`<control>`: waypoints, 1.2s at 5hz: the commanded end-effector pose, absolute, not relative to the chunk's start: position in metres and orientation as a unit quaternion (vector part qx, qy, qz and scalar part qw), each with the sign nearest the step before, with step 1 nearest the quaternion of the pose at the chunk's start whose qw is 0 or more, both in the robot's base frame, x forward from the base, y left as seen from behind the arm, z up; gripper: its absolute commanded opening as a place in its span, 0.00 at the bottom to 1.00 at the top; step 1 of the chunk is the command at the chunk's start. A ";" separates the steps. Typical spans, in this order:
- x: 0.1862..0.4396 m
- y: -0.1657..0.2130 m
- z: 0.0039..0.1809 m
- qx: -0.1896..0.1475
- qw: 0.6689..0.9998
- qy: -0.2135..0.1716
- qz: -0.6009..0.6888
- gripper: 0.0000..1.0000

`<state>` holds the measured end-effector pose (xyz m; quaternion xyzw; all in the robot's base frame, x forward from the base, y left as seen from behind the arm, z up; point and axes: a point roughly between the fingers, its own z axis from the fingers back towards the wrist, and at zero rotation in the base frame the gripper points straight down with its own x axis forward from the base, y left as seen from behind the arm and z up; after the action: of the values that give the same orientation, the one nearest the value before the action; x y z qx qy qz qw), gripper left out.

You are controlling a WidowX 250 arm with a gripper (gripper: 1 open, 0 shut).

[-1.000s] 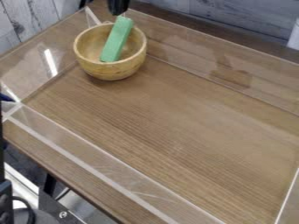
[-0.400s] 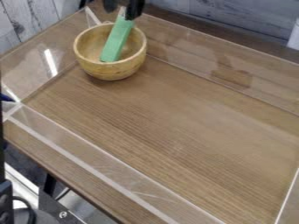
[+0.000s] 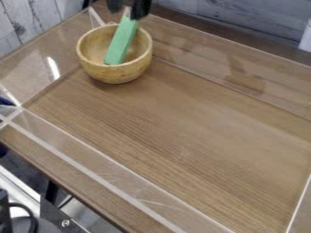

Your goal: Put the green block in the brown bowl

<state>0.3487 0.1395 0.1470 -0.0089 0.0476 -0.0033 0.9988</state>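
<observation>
The gripper (image 3: 126, 5) is now standing with its jaws parted above the green block (image 3: 123, 41), having let go since a second ago.

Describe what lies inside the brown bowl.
A green block leans inside the bowl, its upper end over the far rim. The block covers the bowl's floor beneath it.

The green block (image 3: 123, 41) leans inside the brown bowl (image 3: 115, 54), at the table's (image 3: 183, 136) far-left corner.

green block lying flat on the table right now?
No, the green block stands tilted inside the brown bowl, its upper end leaning on the far rim.
</observation>
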 end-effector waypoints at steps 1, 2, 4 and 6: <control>0.338 0.117 0.178 -0.012 0.999 0.028 -0.024 1.00; 0.330 0.086 0.178 -0.028 0.997 0.046 -0.056 1.00; 0.329 0.136 0.171 -0.036 0.998 0.045 -0.037 1.00; 0.335 0.127 0.167 -0.049 0.993 0.084 -0.066 1.00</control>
<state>0.3287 0.1258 0.1446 -0.0664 0.1183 -0.0635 0.9887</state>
